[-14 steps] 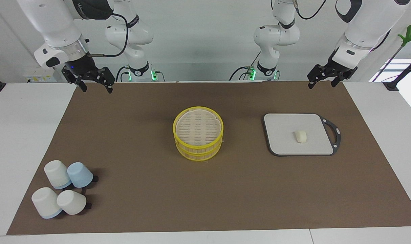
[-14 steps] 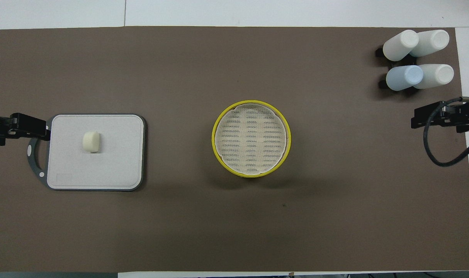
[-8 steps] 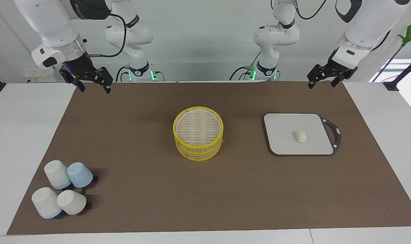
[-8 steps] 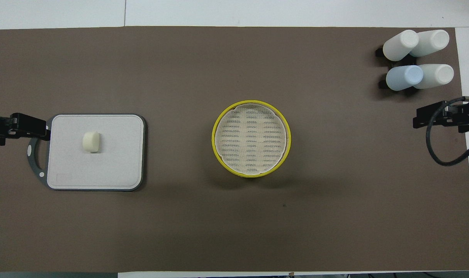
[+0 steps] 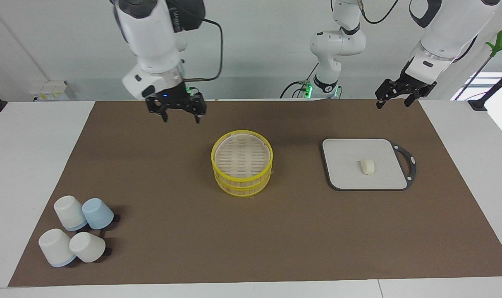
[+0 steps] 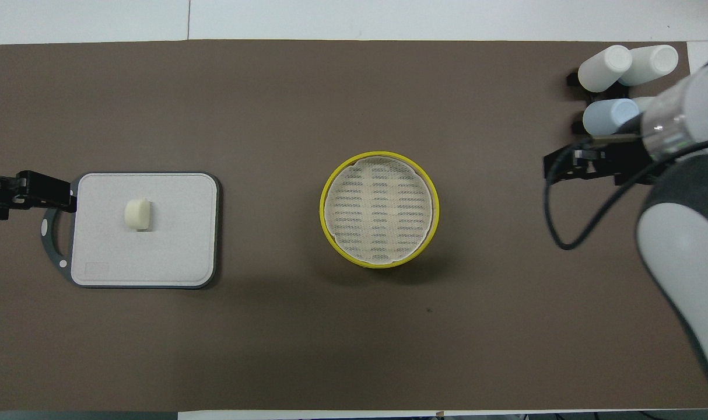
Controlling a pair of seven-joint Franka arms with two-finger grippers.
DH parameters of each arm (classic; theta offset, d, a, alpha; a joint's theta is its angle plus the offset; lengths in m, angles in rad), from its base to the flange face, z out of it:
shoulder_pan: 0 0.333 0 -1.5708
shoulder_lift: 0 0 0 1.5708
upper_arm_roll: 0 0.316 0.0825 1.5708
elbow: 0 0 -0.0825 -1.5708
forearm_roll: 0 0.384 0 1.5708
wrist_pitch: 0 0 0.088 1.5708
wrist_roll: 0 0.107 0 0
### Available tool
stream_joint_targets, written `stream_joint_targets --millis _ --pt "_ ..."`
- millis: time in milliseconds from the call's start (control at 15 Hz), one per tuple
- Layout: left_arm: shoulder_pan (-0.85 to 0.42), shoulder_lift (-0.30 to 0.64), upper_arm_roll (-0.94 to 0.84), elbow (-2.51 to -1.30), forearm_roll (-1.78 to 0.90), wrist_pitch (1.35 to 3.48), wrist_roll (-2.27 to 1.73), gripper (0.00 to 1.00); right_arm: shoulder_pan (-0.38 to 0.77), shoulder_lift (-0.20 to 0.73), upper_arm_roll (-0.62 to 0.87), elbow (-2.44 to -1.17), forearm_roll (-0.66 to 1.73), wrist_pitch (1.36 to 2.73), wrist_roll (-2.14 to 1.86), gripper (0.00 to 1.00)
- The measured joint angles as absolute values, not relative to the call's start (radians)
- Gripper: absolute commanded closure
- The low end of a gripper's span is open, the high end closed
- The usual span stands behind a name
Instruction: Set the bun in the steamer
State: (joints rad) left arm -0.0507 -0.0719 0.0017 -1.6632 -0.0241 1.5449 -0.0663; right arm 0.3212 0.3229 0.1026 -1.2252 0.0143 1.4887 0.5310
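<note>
**Two hands up, the bun not yet picked**

Two hands hang over the tabletop and neither holds anything. We see the bun [image 5: 367, 166] lying on its side on the grey board [image 5: 346, 165], toward our left arm's end, well apart from the steamer [image 5: 242, 167]. The steamer stands in the middle of the brown mat [image 5: 251, 231], two yellow tiers stacked, its slatted top showing and free of food. We judge the layout is meant for a plain carry: the bun lies loose on a flat board where fingers can come down on either side of it, and the steamer sits within either arm's reach.

Our right hand [image 5: 179, 114] hangs in the air over the mat between the mat's right edge and the steamer, fingers pointing down and spread apart, touching nothing. Our left hand [image 5: 395, 99] waits over the mat's edge by the board's handle end, raised, its fingers parted too and gripping nothing.

Four cups [image 5: 75, 234] lie tipped in a cluster toward our right arm's end, clear of any path to the bun.

We judge the task is at its start: the bun needs a soft, shallow pinch, since dough may dent.
</note>
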Motion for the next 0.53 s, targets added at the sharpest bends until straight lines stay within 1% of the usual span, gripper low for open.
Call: stream_joint_targets --millis 67,200,400,533 --pt "-0.051 -0.076 0.002 -1.692 -0.024 1.58 -0.066 0.0 0.372 0.39 0.102 -1.177 0.01 1.512 0.583 0.0" --pt "-0.05 -0.09 0.004 -1.795 -0.024 1.687 -0.061 0.0 0.455 0.491 0.1 -1.131 -0.01 1.578 0.675 0.0" --pt "-0.043 -0.095 0.012 -1.986 -0.024 1.883 -0.034 0.0 0.557 0.592 0.101 -1.114 -0.061 1.678 0.775 0.0" --pt "-0.033 -0.085 0.017 -2.105 -0.024 2.025 -0.015 0.0 0.608 0.624 0.1 -1.114 -0.078 1.714 0.811 0.0"
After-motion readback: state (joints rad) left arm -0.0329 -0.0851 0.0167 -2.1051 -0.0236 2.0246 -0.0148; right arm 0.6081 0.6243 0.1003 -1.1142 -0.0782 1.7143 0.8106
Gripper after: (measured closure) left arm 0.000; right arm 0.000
